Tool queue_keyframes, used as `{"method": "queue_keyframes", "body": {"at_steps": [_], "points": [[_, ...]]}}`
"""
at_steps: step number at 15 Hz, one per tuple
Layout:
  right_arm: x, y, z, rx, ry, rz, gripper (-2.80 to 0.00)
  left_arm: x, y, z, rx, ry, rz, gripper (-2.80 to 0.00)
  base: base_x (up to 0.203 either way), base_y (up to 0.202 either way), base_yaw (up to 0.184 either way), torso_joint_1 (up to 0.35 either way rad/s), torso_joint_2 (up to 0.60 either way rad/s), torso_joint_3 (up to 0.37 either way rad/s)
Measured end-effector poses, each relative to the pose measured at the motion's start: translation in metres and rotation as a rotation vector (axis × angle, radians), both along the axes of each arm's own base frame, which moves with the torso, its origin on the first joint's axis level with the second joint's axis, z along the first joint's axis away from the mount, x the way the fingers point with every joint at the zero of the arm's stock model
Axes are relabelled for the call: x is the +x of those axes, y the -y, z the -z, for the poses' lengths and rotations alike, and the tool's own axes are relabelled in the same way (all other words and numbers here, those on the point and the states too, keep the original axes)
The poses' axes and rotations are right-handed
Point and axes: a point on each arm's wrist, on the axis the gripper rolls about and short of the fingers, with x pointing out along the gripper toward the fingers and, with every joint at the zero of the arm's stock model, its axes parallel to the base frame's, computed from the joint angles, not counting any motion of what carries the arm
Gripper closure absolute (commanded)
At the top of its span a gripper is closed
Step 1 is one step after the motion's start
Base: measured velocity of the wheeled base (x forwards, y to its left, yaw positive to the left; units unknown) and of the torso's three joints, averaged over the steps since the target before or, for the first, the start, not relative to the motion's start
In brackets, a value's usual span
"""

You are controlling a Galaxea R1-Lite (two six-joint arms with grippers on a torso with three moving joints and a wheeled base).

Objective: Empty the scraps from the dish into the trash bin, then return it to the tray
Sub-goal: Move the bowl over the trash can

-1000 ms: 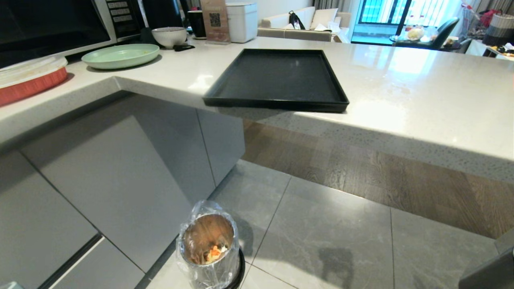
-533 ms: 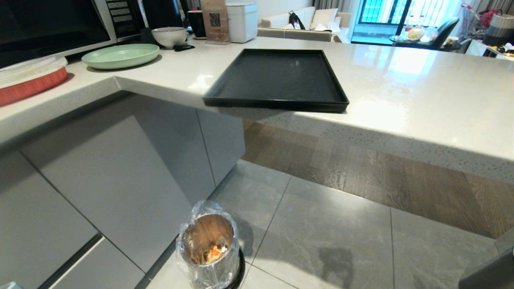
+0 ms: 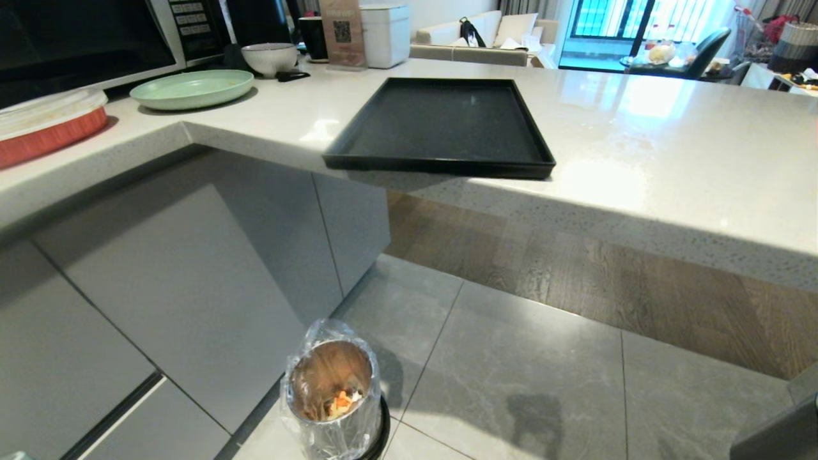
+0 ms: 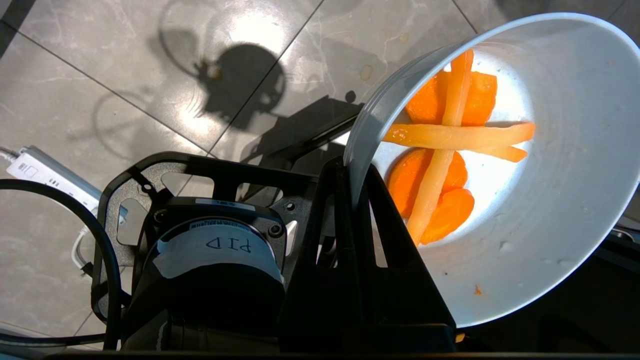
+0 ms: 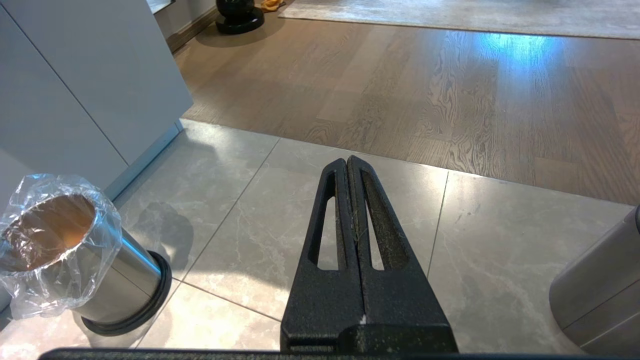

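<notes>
Left hand [image 4: 350, 185] clamped tight on the near rim of the dish [image 4: 560, 165], one finger inside the wall, one outside. Dish held roughly upright above the grey floor tiles [image 4: 125, 65], open face turned up. Scraps [image 4: 450, 150] lying inside the dish: pale-yellow sticks crossed over orange chunks. White power strip [image 4: 30, 172] on the tiles beyond the hand.

Trash bin [image 3: 332, 390] standing on the floor below the bench [image 3: 639, 128], close to the grey cabinet fronts [image 3: 192, 287], clear bag crinkled over its rim, a few orange and pale bits already lying at the bottom. Tray [image 3: 441, 124] bare on the bench, near edge jutting slightly past the bench's front edge. Mint-green plate [image 3: 192, 88] and white bowl [image 3: 269, 57] farther back on the bench, left of the tray.

Right hand [image 5: 348, 165] pressed fully together, holding nothing, hanging low over the tiles to the right of the trash bin [image 5: 55, 245].
</notes>
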Motion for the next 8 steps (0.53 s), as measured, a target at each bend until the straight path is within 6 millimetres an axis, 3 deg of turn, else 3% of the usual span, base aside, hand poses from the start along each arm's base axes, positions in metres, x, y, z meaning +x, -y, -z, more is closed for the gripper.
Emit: {"method": "queue_keyframes", "body": {"at_steps": [3,8], "points": [[0.0000,0.0000,0.0000,0.000,0.000,0.000,0.00,0.0000,0.0003,0.0000,-0.010,-0.003,-0.011,0.00,0.000,0.000,0.000,0.004,0.00,-0.051],[0.0000,0.0000,0.0000,0.000,0.000,0.000,0.00,-0.0003,0.0006,0.0009,-0.013,-0.006,-0.013,0.00,0.000,0.000,0.000,0.002,0.00,-0.178]]}}
